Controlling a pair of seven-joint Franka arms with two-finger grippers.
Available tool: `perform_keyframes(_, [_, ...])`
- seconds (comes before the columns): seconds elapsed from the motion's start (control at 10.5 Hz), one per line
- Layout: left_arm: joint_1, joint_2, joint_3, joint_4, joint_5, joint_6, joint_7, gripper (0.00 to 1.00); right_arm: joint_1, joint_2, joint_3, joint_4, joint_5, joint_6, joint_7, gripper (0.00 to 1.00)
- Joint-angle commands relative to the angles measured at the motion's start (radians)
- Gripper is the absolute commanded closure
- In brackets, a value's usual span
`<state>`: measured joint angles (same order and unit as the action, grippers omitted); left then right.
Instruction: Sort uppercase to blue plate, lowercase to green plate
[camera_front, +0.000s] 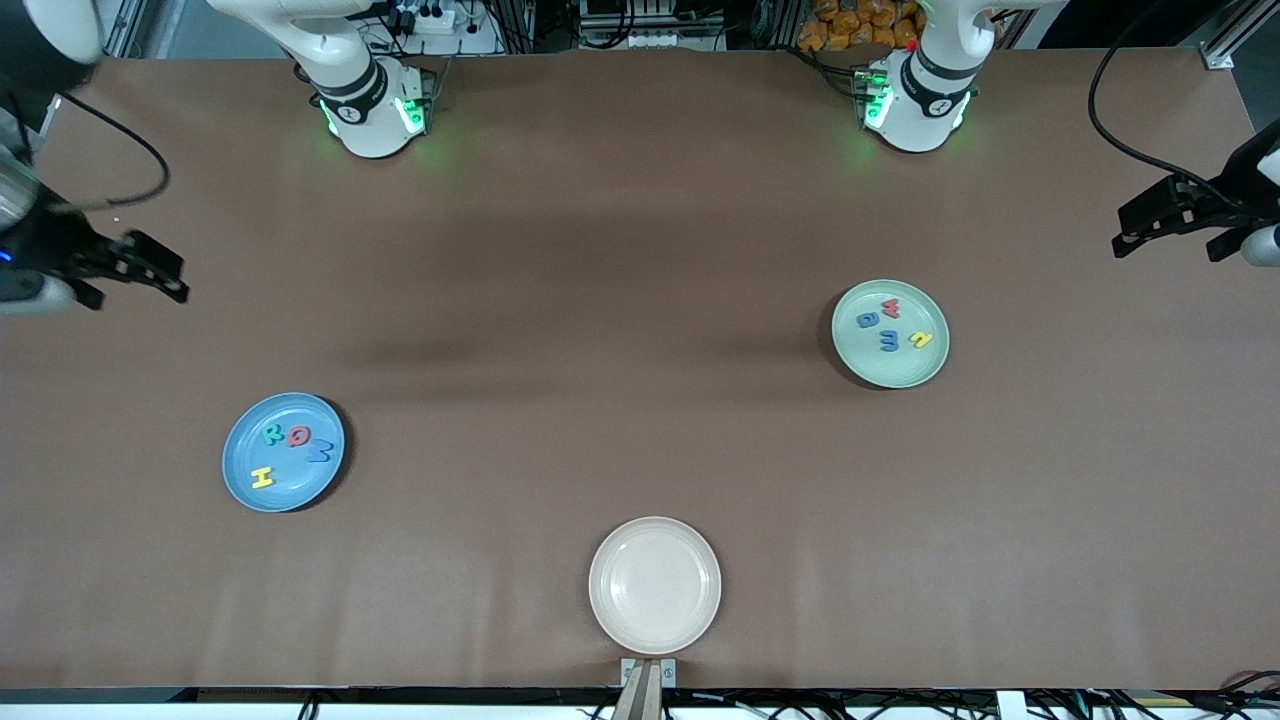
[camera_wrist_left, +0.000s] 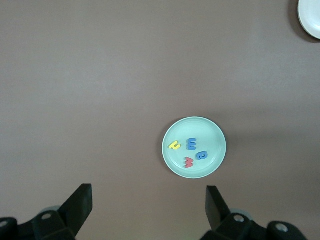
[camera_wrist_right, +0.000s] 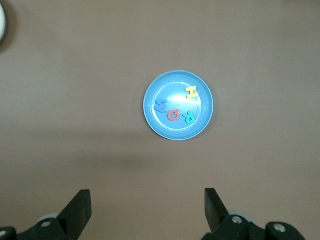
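A: Where are the capitals sitting?

B: All four are lying in the blue plate (camera_front: 283, 452), toward the right arm's end of the tabletop (camera_front: 600, 330): the yellow H (camera_front: 262, 477) nearest the front camera, and the teal R (camera_front: 272, 435), red Q (camera_front: 298, 436) and blue M (camera_front: 319, 452) in a row just farther from it.

A: And the small letters?

B: They are resting in the green plate (camera_front: 890, 333), toward the left arm's end: the red w (camera_front: 893, 307), the blue g-like letter (camera_front: 868, 320), the blue m (camera_front: 889, 342) and the small yellow letter (camera_front: 920, 340), close together but not stacked.

A: What are the arms doing?

B: Both are high up. The left gripper (camera_front: 1165, 222) is hanging over the tabletop's edge at its own end, jaws spread wide and gripping nothing; in its wrist view the left gripper (camera_wrist_left: 148, 205) is looking down on the green plate. The right gripper (camera_front: 150, 268) is moving over the other end, jaws likewise spread and empty, with the blue plate below it in its wrist view.

A: Anything else lying there?

B: A beige plate (camera_front: 655, 585) is sitting near the front edge, between the two coloured plates and well apart from both.
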<state>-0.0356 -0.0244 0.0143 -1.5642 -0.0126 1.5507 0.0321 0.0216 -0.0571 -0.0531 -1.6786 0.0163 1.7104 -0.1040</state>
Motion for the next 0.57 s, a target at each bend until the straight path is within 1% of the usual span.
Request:
perform_keyframes(0.0, [-0.001,-0.022,0.003,-0.020,-0.017,0.009,0.003,0.00,-0.012,0.008,0.004,0.120,0.008,-0.066,0.015,0.00])
perform_keyframes(0.29, [0.000,-0.023,0.003,-0.016,-0.015,0.011,0.003,0.00,-0.015,0.010,0.004,0.187,0.016,-0.187,0.027,0.00])
perform_keyframes(0.48, [0.002,-0.025,0.003,-0.014,-0.015,0.011,0.003,0.00,-0.032,0.010,0.004,0.188,0.019,-0.212,0.027,0.00])
